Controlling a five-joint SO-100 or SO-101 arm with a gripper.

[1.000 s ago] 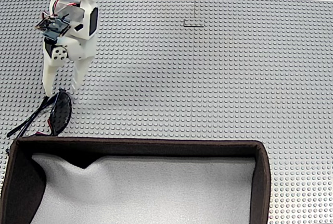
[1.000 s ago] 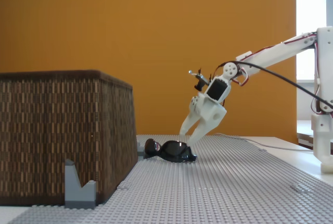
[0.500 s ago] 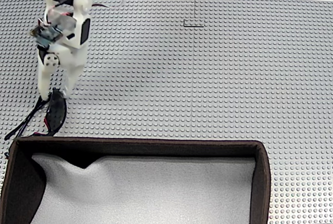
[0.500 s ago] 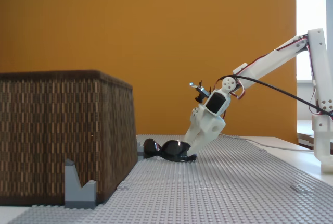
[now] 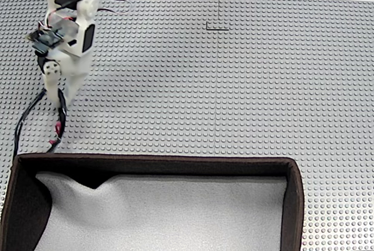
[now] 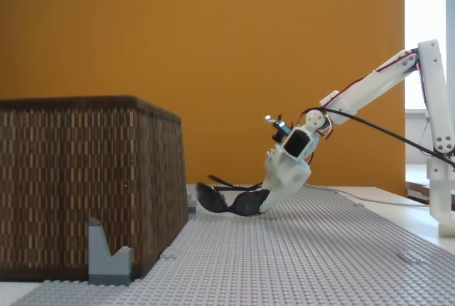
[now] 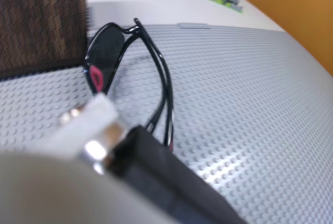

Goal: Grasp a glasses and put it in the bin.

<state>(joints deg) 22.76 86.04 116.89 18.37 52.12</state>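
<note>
Gripper pinched on the glasses at the near lens: lift slowly off the worktop, clear the bin wall, then release.

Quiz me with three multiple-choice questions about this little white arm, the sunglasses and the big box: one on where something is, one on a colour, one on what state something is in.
1. Where are the glasses?
A. Inside the bin
B. On the studded mat, outside the bin
C. On top of the bin's wall

2. What colour is the lining inside the bin?
A. White-grey
B. Orange
C. Green

3. What is the claw doing?
A. Hanging open, high above the mat
B. Closed on one end of the glasses
C. Resting inside the bin

Answers:
1. B: in both fixed views they sit beside the bin, one end tipped up.
2. A: a fixed view from above shows pale padding within dark brown walls.
3. B: its fingers meet on the frame.
</note>
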